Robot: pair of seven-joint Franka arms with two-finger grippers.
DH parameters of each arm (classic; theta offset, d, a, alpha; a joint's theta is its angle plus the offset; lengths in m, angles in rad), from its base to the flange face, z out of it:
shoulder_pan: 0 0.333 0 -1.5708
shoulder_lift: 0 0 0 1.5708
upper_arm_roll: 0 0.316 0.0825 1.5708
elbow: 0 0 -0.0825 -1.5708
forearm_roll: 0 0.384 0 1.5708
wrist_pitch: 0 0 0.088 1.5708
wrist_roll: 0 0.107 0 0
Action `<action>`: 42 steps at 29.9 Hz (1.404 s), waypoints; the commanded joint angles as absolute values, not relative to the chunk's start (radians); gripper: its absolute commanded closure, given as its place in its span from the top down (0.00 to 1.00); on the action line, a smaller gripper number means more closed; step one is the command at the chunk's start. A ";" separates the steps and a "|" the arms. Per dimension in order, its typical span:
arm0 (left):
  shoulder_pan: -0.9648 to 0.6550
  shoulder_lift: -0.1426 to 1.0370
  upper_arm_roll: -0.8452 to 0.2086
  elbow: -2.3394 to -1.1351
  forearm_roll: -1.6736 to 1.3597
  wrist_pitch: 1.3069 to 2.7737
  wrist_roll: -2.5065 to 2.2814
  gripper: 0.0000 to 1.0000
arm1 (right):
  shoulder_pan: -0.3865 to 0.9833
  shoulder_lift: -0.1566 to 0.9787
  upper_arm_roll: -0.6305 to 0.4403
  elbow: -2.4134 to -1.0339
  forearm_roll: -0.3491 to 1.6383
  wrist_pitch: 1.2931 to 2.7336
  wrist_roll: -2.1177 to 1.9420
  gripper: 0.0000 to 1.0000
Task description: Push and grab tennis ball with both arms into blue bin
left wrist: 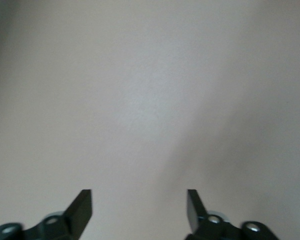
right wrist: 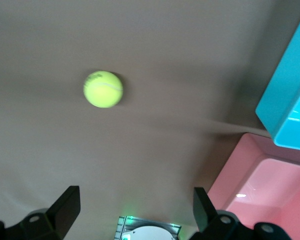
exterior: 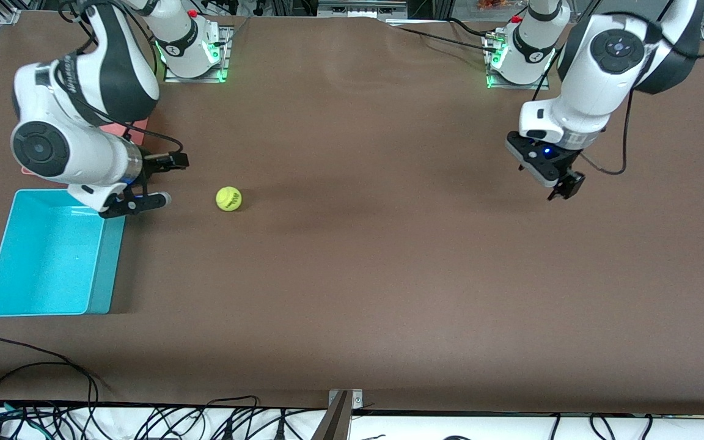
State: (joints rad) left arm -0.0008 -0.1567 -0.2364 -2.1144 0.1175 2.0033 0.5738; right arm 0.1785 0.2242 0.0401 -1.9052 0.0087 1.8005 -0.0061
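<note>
The tennis ball [exterior: 228, 198] lies on the brown table, a short way from the blue bin [exterior: 52, 253] toward the left arm's end. My right gripper [exterior: 175, 179] is open and hangs well above the table by the bin's corner, with the ball well off its fingertips and nothing between them. In the right wrist view the ball [right wrist: 103, 89] sits apart from my open right gripper [right wrist: 135, 200], and a corner of the blue bin [right wrist: 290, 100] shows. My left gripper [exterior: 566, 186] hovers over bare table near the left arm's end. It is open and empty in the left wrist view [left wrist: 139, 200].
A pink-red bin [exterior: 135, 129] sits under the right arm, beside the blue bin and farther from the front camera; its rim [right wrist: 240, 165] shows in the right wrist view. Cables [exterior: 34, 366] trail along the table's front edge. The arm bases [exterior: 193, 55] stand at the back.
</note>
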 commanded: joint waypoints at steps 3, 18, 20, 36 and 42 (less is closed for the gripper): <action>-0.002 -0.163 -0.216 -1.919 0.117 1.789 0.509 1.00 | 0.183 0.201 0.040 -2.080 0.026 1.957 -0.018 1.00; -0.012 -0.164 -0.134 -1.812 0.097 1.737 0.430 1.00 | 0.184 0.301 0.035 -2.210 -0.006 2.194 -0.029 1.00; -0.014 -0.163 -0.132 -1.784 0.068 1.682 0.306 1.00 | 0.184 0.336 0.035 -2.209 -0.100 2.207 -0.028 1.00; -0.015 -0.042 -0.133 -1.572 -0.014 1.493 -0.112 1.00 | 0.183 0.351 0.028 -2.201 -0.209 2.212 -0.021 1.00; -0.035 -0.009 -0.118 -1.532 -0.014 1.480 -0.129 1.00 | 0.176 0.348 0.026 -2.197 -0.235 2.187 -0.021 1.00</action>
